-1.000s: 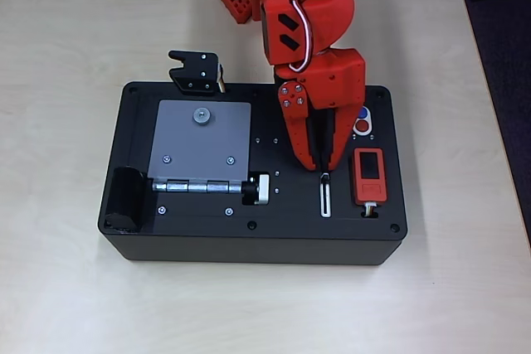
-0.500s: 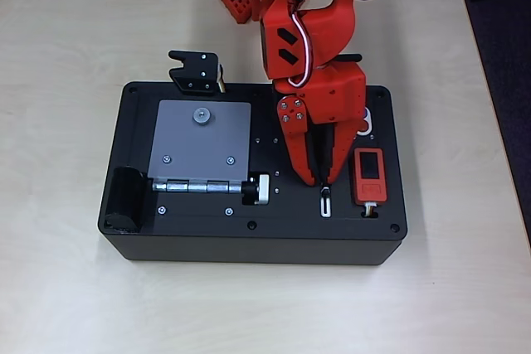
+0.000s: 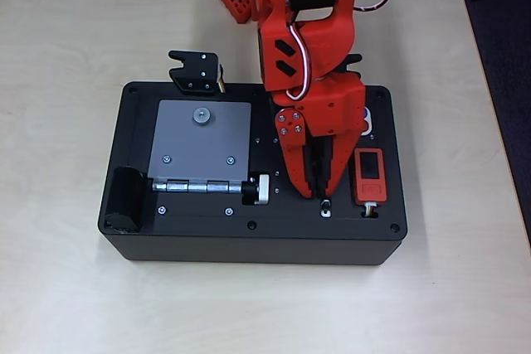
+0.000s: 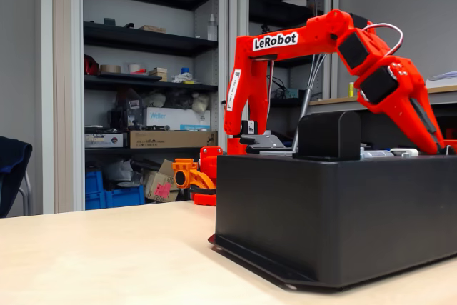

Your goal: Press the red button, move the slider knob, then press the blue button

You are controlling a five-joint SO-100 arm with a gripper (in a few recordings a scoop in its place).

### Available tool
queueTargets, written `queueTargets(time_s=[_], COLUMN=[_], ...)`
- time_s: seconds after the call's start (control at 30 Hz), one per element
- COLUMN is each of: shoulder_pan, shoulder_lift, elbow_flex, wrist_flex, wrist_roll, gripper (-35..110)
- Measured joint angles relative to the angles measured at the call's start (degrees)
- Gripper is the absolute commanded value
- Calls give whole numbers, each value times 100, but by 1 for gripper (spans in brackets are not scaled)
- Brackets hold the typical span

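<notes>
1. Shelving (image 4: pixel 150 55) stacked with boxes and clutter is filling the back of the room in the fixed view, and a pale wooden bench (image 3: pixel 75 47) is carrying everything up front.
2. Sitting on the bench is a black box (image 3: pixel 207 238) whose top panel is holding a grey hinged plate (image 3: pixel 199 143), a black knob-like piece with a white end just off the plate's lower right corner, a black bracket (image 3: pixel 197 71) at the far edge and a black roller (image 3: pixel 124 198) at the left end.
3. An orange-red arm (image 3: pixel 307 31) is reaching from the far side of the bench down over the box's right half.
4. Its end effector (image 3: pixel 320 192) is pointing at the near end of the white-edged slot, fingers almost pressed together with just a thin dark gap between them.
5. The slider knob (image 3: pixel 326 205) is showing as a small dark nub right at the fingertips, at the slot's near end; whether the tips are pinching it or just touching it I cannot tell.
6. An orange-red device with a black screen (image 3: pixel 368 174) is lying just right of the slot.
7. The red button (image 3: pixel 366 125) and the blue button (image 3: pixel 365 111) are peeking out from behind the arm's right edge in the overhead view, mostly covered by it.
</notes>
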Motion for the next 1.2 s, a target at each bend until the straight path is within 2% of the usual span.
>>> queueTargets(time_s=[0.57,0.93,1.03,1.2], shoulder_pan=[105,70,18,-176], shoulder_lift=[-352,-202,-62,70], elbow_flex=[-562,-905,-1037,-1503], wrist_flex=[299,1204,1529,2180], wrist_roll=[0,-114,-114,-79], gripper=[1,1,6,37])
